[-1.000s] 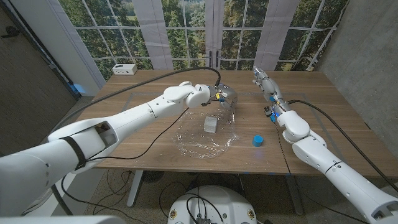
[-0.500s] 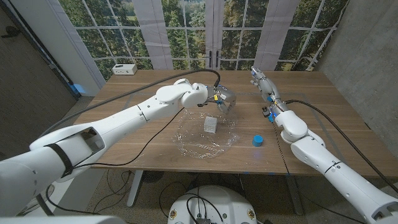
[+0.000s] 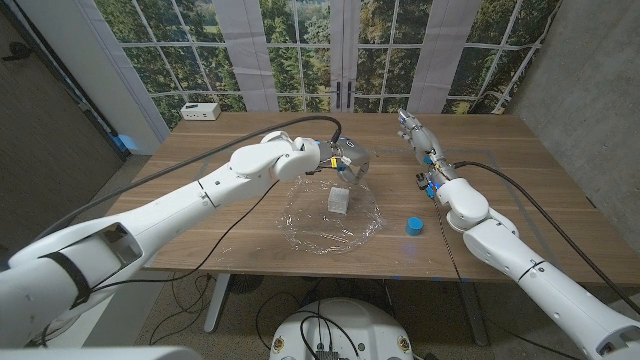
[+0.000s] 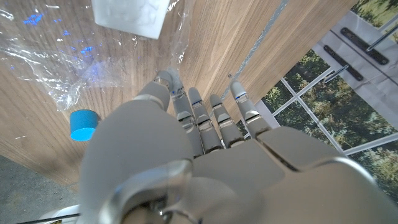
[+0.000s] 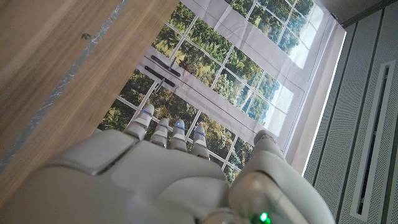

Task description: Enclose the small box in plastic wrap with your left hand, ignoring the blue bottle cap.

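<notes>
While the small box (image 3: 340, 200) sits on plastic wrap (image 3: 330, 222), the left robot hand (image 3: 348, 160) just behind pinches the wrap's edge.

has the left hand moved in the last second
Yes. In the head view the left hand has drifted toward the robot's left and slightly away from the windows, judged against the small box, which stayed put on the plastic wrap.

The left hand (image 3: 345, 160) hides the plastic wrap's (image 3: 330, 218) far edge, so any grip is unclear.
</notes>
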{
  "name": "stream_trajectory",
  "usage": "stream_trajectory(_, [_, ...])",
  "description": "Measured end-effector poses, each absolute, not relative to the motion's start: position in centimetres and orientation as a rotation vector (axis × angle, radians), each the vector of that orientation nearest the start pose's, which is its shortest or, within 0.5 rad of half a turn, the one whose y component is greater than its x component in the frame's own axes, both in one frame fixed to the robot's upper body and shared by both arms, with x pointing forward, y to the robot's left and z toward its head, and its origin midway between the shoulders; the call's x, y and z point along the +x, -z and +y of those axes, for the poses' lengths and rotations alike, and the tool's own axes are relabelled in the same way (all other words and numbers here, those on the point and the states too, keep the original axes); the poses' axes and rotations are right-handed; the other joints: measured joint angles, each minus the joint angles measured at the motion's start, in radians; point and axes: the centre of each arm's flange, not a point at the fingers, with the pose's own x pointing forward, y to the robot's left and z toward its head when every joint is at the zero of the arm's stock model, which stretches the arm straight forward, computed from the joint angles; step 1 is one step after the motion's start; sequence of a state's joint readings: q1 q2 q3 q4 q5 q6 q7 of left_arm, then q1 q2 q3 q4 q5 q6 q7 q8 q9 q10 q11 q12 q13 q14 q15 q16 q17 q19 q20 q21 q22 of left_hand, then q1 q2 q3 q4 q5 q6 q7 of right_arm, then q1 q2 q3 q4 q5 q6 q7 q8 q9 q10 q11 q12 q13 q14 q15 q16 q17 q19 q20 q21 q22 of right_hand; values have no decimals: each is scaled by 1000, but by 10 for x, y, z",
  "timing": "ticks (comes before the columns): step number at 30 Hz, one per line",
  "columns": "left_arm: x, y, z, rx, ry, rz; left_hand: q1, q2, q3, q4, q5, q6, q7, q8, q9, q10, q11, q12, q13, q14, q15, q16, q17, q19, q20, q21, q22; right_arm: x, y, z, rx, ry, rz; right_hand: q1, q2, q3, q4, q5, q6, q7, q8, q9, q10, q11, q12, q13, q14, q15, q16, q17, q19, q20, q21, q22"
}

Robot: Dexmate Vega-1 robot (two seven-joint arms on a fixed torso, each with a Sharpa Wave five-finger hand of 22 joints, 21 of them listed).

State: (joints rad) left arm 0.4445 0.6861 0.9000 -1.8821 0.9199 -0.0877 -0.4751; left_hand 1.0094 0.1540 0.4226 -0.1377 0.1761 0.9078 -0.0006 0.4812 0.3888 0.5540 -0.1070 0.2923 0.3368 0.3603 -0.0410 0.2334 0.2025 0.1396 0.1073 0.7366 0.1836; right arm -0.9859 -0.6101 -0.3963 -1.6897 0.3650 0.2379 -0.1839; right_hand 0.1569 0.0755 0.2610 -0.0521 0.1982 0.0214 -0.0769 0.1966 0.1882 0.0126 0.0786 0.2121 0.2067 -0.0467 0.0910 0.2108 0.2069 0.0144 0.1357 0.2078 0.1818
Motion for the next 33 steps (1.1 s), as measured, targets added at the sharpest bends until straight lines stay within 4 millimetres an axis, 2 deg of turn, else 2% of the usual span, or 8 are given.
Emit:
stream_trajectory(5, [538, -47, 48, 2071, 401, -884, -6, 5, -3, 3, 0, -2, -1, 0, -1, 4, -4, 0, 0, 0, 0, 0, 0, 0, 0, 0, 0, 577, 7, -228, -226, -195, -739, 0, 0, 0, 0, 0, 0, 0, 0, 0, 0, 0, 0, 0, 0, 0, 0, 0, 0, 0, 0, 0])
stream_trajectory(9, [533, -45, 54, 2077, 414, -864, -12, 1, -3, 3, 0, 0, -14, 0, -5, 8, -8, 0, 5, 4, -3, 0, 0, 0, 0, 0, 0, 577, 8, -224, -226, -197, -733, 0, 0, 0, 0, 0, 0, 0, 0, 0, 0, 0, 0, 0, 0, 0, 0, 0, 0, 0, 0, 0])
stream_trajectory(24, [518, -36, 66, 2151, 459, -759, -20, -7, -3, 3, 0, 6, -20, -1, -17, 43, -18, 8, 9, 30, -4, 3, -3, 0, 0, 0, 0, 581, 7, -215, -227, -215, -723, -7, 7, 0, 0, 0, 0, 0, 0, 0, 0, 0, 0, 0, 0, 0, 0, 5, 0, 0, 0, 0])
stream_trajectory(31, [516, -32, 69, 2213, 444, -689, -20, -7, -3, 3, 0, 15, -21, -2, -27, 78, -16, 23, 14, 76, -4, 15, -3, 15, -15, 0, 0, 585, 5, -213, -224, -223, -719, -7, 7, 0, 0, 0, 0, 0, 0, 0, 0, 0, 0, 0, 0, 0, 0, 5, 0, 0, 0, 0])
stream_trajectory(33, [515, -31, 68, 2232, 431, -671, -31, -18, -5, 5, 0, 10, -23, -5, -31, 79, -14, 23, 14, 89, -4, 18, -3, 22, -22, 7, 0, 585, 5, -213, -224, -223, -718, -7, 7, 0, 0, 0, 0, 0, 0, 0, -4, -4, 0, 0, 0, 0, 0, 5, 0, 0, 0, 0])
